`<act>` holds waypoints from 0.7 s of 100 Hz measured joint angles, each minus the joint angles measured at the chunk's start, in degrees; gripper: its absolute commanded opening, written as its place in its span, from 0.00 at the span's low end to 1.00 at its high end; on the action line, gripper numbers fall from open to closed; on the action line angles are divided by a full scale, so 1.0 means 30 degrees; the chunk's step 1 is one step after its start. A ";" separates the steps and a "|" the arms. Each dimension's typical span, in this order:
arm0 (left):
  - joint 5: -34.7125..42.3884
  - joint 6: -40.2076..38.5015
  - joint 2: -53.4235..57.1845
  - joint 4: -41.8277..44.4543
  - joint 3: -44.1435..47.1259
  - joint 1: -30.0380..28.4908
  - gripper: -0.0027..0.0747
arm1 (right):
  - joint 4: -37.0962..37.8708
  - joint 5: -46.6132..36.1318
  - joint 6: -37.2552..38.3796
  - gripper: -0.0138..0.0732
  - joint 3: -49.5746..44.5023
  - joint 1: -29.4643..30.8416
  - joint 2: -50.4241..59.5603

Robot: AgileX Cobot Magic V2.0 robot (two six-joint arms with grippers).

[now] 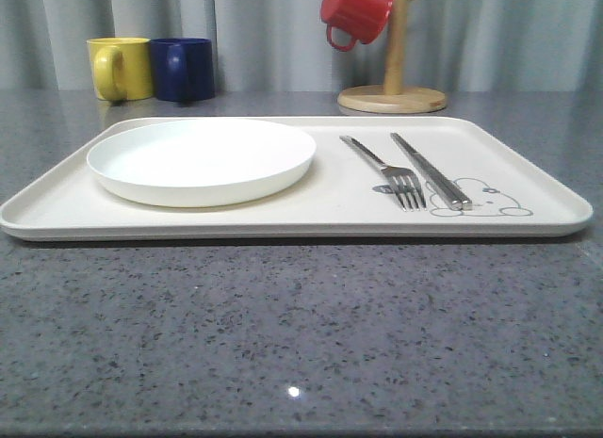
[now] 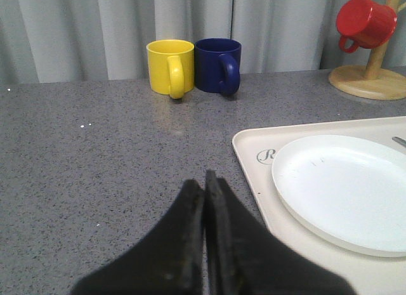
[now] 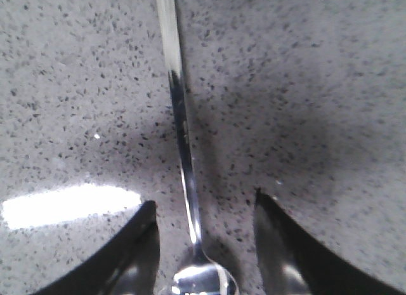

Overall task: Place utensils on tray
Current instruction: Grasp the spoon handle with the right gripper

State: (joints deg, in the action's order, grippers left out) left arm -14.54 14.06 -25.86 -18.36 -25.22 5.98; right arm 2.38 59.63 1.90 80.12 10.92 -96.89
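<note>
The spoon (image 3: 183,149) lies flat on the grey worktop (image 3: 317,85), its neck between the parted fingers of the right tool (image 3: 203,209), which do not yet touch it. You are at the grasp step: close on the neck, lift, then carry it to the tray (image 1: 283,221), where the plate (image 1: 202,159), fork (image 1: 384,170) and chopsticks (image 1: 431,170) already rest. The left tool (image 2: 204,187) is closed and empty beside the tray's edge. Set the spoon down clear of the chopsticks; the mugs (image 1: 151,69) stand well behind.
</note>
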 measured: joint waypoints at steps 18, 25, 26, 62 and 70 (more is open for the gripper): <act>0.0000 0.0000 0.0000 0.0000 0.0000 0.0000 0.01 | -0.0102 -0.0069 -0.0179 0.58 0.0000 0.0000 -0.1140; 0.0000 0.0000 0.0000 0.0000 0.0000 0.0000 0.01 | -0.0102 -0.0146 -0.0179 0.58 0.0000 0.0000 -0.1468; 0.0000 0.0000 0.0000 0.0000 0.0000 0.0000 0.01 | -0.0102 -0.0146 -0.0179 0.58 0.0000 0.0000 -0.1511; 0.0000 0.0000 0.0000 0.0000 0.0000 0.0000 0.01 | -0.0149 -0.0219 -0.0179 0.21 0.0017 0.0000 -0.1749; 0.0000 0.0000 0.0000 0.0000 0.0000 0.0000 0.01 | -0.0149 -0.0219 -0.0179 0.13 0.0017 0.0000 -0.1749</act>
State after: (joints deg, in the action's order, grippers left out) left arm -14.54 14.06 -25.86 -18.36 -25.22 5.98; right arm 1.94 58.98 1.37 80.17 10.92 -102.14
